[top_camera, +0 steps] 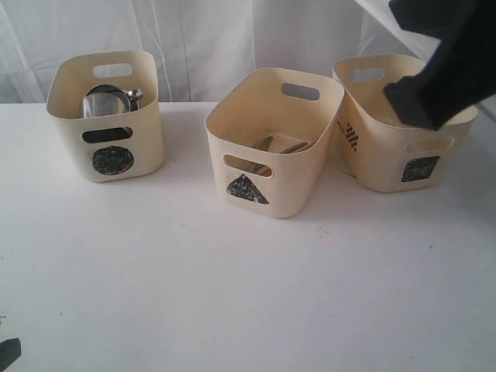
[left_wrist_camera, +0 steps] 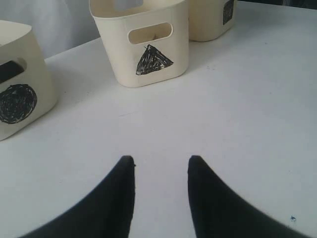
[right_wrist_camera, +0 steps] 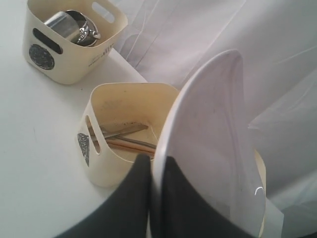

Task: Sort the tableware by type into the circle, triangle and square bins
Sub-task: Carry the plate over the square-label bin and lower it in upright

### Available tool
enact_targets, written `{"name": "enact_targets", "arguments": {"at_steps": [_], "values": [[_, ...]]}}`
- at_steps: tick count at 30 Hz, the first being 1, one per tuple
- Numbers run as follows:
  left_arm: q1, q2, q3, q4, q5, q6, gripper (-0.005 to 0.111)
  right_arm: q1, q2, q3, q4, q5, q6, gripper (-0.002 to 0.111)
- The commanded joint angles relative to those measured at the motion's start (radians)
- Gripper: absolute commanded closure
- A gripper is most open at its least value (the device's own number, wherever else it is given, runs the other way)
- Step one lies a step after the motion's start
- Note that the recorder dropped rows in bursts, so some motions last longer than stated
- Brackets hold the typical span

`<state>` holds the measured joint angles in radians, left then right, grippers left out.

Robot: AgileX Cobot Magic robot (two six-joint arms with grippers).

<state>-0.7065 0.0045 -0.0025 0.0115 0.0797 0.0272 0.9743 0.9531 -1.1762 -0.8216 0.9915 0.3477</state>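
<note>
The right gripper (right_wrist_camera: 155, 161) pinched the white plate (right_wrist_camera: 210, 134), tipped up on its edge, over the square bin (top_camera: 384, 167), while the left gripper (left_wrist_camera: 161, 161) hung partly open and empty above the desk (left_wrist_camera: 233, 119).

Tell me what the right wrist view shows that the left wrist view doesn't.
Only the right wrist view: the right gripper shut on the white plate, held on edge; steel cups inside the circle bin; cutlery inside the triangle bin. Only the left wrist view: the open left gripper above the table, and the square bin with its black mark. Both: the circle and triangle bins and the white table.
</note>
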Motion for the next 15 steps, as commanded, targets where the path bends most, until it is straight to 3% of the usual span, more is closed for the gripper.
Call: {"name": "enact_targets", "arguments": {"at_steps": [1, 7, 15], "values": [[-0.005, -0.005, 0.002, -0.011, -0.004, 0.0, 0.065, -0.094, 0.015, -0.012, -0.015, -0.107, -0.033, 0.108], [-0.005, -0.005, 0.002, -0.011, -0.004, 0.0, 0.065, -0.232, 0.062, -0.012, 0.04, -0.203, -0.093, 0.108], [-0.005, -0.005, 0.002, -0.011, -0.004, 0.0, 0.065, -0.531, 0.202, -0.012, 0.233, -0.526, -0.276, 0.108]]}}
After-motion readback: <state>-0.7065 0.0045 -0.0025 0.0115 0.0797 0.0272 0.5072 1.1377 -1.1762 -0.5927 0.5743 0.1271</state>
